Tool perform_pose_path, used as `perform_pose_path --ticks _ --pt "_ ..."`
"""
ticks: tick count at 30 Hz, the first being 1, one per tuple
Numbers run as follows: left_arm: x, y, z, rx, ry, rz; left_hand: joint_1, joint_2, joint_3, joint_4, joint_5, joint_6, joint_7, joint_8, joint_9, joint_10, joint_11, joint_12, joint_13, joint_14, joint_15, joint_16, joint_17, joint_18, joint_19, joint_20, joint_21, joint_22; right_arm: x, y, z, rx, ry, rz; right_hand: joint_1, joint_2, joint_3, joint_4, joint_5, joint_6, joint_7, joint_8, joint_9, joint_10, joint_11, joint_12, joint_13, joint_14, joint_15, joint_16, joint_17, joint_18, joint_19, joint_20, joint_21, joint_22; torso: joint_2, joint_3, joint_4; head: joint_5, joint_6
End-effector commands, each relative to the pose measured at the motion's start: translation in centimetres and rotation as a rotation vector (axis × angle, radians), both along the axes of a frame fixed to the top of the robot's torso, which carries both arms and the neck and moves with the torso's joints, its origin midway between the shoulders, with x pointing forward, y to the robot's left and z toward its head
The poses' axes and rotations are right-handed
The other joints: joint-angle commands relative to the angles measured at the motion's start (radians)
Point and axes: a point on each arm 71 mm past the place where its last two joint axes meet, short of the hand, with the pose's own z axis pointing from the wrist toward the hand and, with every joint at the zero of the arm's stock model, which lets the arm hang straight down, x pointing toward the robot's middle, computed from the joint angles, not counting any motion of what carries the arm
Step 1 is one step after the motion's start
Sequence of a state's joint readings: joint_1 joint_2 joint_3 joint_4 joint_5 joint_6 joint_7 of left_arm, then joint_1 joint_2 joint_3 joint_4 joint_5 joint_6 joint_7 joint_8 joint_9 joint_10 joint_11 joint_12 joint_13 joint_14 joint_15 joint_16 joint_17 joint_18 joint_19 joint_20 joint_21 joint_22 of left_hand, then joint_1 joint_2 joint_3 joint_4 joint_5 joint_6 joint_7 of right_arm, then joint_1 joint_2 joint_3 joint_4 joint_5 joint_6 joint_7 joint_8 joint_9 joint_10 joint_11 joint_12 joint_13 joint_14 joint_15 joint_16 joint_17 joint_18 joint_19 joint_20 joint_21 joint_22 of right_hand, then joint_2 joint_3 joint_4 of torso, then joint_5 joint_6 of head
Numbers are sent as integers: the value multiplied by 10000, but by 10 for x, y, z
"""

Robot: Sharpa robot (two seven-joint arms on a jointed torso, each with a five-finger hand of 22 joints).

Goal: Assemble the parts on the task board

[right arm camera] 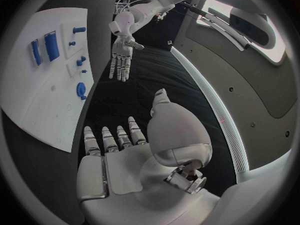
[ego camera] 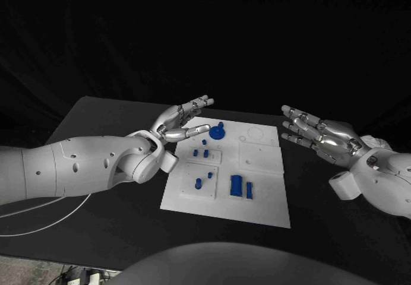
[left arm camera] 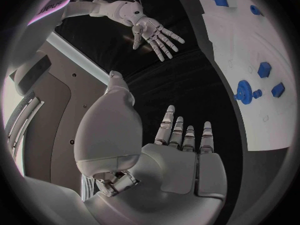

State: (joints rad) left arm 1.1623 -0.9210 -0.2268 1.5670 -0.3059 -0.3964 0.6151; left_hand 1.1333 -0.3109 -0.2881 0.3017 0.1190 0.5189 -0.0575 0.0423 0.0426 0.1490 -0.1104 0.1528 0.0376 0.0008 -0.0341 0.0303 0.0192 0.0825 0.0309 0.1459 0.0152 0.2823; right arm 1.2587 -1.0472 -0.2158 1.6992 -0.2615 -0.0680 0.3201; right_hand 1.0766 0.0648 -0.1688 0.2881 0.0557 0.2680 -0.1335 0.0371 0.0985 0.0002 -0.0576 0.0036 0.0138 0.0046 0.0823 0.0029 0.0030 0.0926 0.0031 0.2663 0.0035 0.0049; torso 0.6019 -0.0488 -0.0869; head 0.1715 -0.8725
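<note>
My silver left hand (ego camera: 180,118) and silver right hand (ego camera: 315,132) hover wide, fingers spread, holding nothing, flanking the flat white task board (ego camera: 265,205) with small blue parts (ego camera: 240,186).

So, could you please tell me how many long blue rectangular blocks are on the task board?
2: a wider block and a narrower block, side by side on the task board toward its edge nearest the robot. Neither hand covers the board.

Matt white task board (ego camera: 257,178); glossy (plastic-looking) blue parts (ego camera: 236,185).
</note>
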Motion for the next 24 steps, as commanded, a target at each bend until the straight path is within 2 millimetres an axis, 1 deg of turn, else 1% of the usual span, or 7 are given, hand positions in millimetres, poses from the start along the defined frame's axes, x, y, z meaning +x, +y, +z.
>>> perform_pose_path --ticks 1,10,11,14,17,18,24 --pt "-1 -4 4 -1329 205 -494 -81 -11 -34 16 -156 -275 -141 9 11 -152 -144 -95 14 -27 -335 -176 -112 -192 -149 69 -29 -408 -4 3 8 1864 -608 386 140 41 -109 38 74 -102 -27 -21 -231 -2 -73 -36 -138 -46 -59 -29 -30 171 -31 -27 -35 -49 -74 56 41 -76 -1" --pt "-4 -3 4 -1540 340 -644 -59 -18 -41 23 -575 -385 -196 30 38 -254 -179 -72 40 -8 -387 -300 -191 -179 -287 314 -33 -720 -5 8 4 2272 -753 497 403 290 -305 22 246 -460 -152 -64 -607 -2 -246 -36 -138 -46 -277 -29 -30 392 -31 -159 -35 -49 9 69 -45 56 -1" --pt "-3 1 2 -940 314 -295 -3488 931 910 -951 -1190 -1909 575 -423 -426 -627 227 -541 -376 -8 341 -303 -192 -825 -309 -319 -152 -1413 -4 7 1 1510 -479 276 -3002 -648 336 -843 -557 -1090 287 -371 -985 -2 576 -36 -138 -46 -823 -29 -30 -62 -31 -866 -35 -49 -18 71 -9 35 1" --pt "-2 -1 2 -964 322 -178 -6600 1590 1761 -1801 -1190 -3297 575 -423 -426 -1490 1104 -1528 -376 -8 341 -303 -192 -825 -309 -1459 -152 -1996 -3 7 0 1509 -507 171 -6171 -648 927 -1729 -557 -1799 1335 -371 -985 -2 576 -36 -138 -46 -823 -29 -30 -926 -31 -1661 -35 -49 -30 80 10 -4 61" --pt "0 -4 3 -1026 348 116 -8554 2214 2881 -2277 -1190 -4068 575 -423 -426 -1490 1104 -1528 -376 -8 341 -303 -192 -825 -309 -1459 -152 -2823 -1 9 0 1508 -575 -90 -7989 -648 1688 -2881 -557 -2680 1335 -371 -985 -2 576 -36 -138 -46 -823 -29 -30 -926 -31 -2663 -35 -49 -60 103 58 -99 210" --pt "2 -6 4 -1073 374 337 -9232 3109 2881 -3017 -1190 -4339 575 -423 -426 -1490 1104 -1528 -376 -8 341 -303 -192 -825 -309 -1459 -152 -2823 1 10 0 1507 -623 -287 -8673 -648 1688 -2881 -557 -2680 1335 -371 -985 -2 576 -36 -138 -46 -823 -29 -30 -926 -31 -2663 -35 -49 -83 120 94 -171 321" --pt "11 -19 8 -1376 637 1650 -10575 3109 2881 -3017 -1190 -5189 575 -423 -426 -1490 1104 -1528 -376 -8 341 -303 -192 -825 -309 -1459 -152 -2823 11 18 -3 1490 -869 -1461 -10013 -648 1688 -2881 -557 -2680 1335 -371 -985 -2 576 -36 -138 -46 -823 -29 -30 -926 -31 -2663 -35 -49 -219 221 306 -594 980"
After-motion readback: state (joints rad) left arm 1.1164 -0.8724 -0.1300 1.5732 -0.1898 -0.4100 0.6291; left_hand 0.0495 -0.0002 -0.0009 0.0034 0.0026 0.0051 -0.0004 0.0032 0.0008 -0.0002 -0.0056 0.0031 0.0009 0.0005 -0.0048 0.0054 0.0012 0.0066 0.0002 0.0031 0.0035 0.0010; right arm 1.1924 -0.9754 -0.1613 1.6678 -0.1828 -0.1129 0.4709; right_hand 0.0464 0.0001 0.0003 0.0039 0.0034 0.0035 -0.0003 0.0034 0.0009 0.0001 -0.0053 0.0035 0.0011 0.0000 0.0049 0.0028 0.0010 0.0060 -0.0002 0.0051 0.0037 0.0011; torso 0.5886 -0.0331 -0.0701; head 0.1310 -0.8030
